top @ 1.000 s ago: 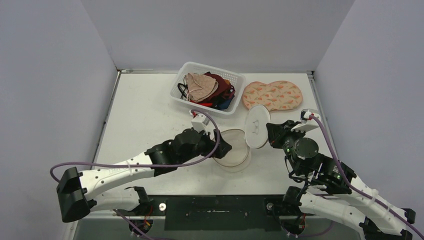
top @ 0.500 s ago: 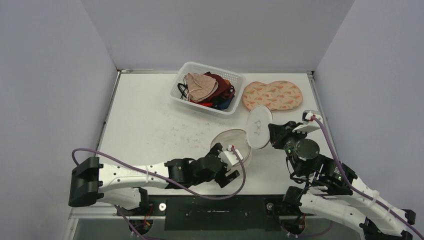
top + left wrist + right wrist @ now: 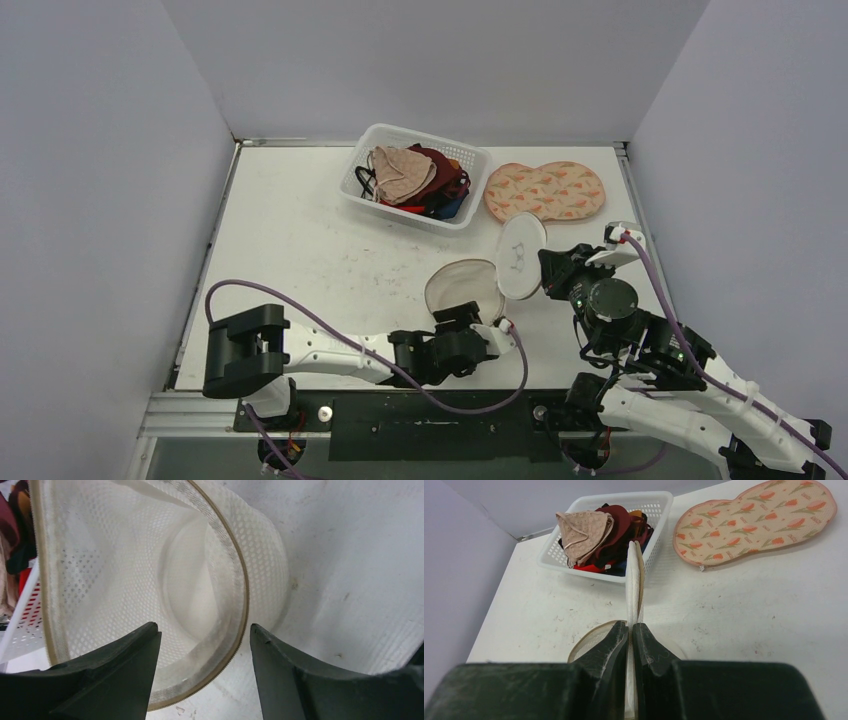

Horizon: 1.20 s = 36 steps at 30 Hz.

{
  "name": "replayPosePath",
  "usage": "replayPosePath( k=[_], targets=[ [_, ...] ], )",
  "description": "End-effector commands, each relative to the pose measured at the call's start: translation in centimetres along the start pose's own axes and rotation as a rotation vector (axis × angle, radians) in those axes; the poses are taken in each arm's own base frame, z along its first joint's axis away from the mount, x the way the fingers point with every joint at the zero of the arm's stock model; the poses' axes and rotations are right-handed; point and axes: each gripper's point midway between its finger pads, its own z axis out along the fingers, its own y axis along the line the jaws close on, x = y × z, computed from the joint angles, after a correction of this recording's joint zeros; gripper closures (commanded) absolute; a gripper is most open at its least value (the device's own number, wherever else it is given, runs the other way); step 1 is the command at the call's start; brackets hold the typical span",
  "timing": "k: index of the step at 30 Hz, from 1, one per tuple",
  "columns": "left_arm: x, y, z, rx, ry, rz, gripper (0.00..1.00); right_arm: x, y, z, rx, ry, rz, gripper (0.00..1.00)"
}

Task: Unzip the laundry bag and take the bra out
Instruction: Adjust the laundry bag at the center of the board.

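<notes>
Two arms split one job on the table (image 3: 300, 250). At the back sits the basket (image 3: 402, 213), heaped with clothes (image 3: 415, 175) and handy as a drop-off. Just right of it lies a flat floral pouch (image 3: 545, 190), which plays no part that I can see.

The round mesh bag (image 3: 460, 285) sits near centre, unzipped, its mouth open toward my left arm. Its lid (image 3: 521, 255) stands on edge because the right gripper (image 3: 630, 627) is pinched tight on it, which holds the mouth clear. The left gripper (image 3: 204, 632) lies low at the near rim, jaws spread wide and empty. It is aimed into the opening, so its camera looks inside.

I see only bare mesh in there, no bra. My guess is the bra is already in the basket, perhaps the beige piece (image 3: 585, 527) on top, but I can't confirm that. Zip teeth (image 3: 243, 580) ring the rim, fully parted.
</notes>
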Motion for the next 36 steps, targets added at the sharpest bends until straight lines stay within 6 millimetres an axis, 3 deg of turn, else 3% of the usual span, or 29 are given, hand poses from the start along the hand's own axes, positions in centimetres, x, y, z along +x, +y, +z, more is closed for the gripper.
replayPosePath(
  k=[1, 9, 13, 16, 19, 22, 27, 30, 34, 36],
  targets=[
    [-4.6, 2.2, -0.2, -0.087, -0.107, -0.056, 0.41, -0.5, 0.2, -0.2, -0.007, -0.017, 0.028, 0.95],
    [-6.2, 2.0, -2.5, 0.032, -0.166, -0.133, 0.78, 0.1, -0.1, -0.1, -0.008, -0.011, 0.022, 0.95],
    [-6.2, 1.9, -2.9, 0.083, -0.18, -0.191, 0.81, 0.7, -0.1, 0.0, -0.012, -0.001, 0.019, 0.95],
    [-6.1, 1.9, -3.1, 0.121, -0.181, -0.249, 0.73, 1.0, -0.3, 0.1, -0.005, 0.003, 0.011, 0.95],
    [-6.3, 2.2, -3.6, 0.124, -0.177, -0.29, 0.42, 1.1, -0.5, 0.1, 0.003, 0.004, -0.006, 0.95],
    [-6.2, 2.5, -4.6, 0.133, -0.171, -0.346, 0.28, 1.2, -0.7, 0.3, 0.014, 0.009, -0.04, 0.95],
    [-7.5, 4.4, -7.7, 0.147, -0.247, -0.498, 0.22, 1.8, -1.0, 0.9, 0.054, 0.033, -0.151, 0.95],
    [-8.0, 7.1, -9.2, 0.104, -0.286, -0.693, 0.19, 1.8, -1.5, 1.4, 0.096, 0.03, -0.231, 0.95],
    [-7.7, 10.9, -9.2, 0.116, -0.266, -1.06, 0.19, 1.6, -2.3, 2.1, 0.173, 0.021, -0.33, 0.95],
    [-8.2, 11.9, -9.3, 0.144, -0.294, -1.162, 0.19, 1.4, -2.6, 2.3, 0.205, 0.016, -0.373, 0.95]
  ],
)
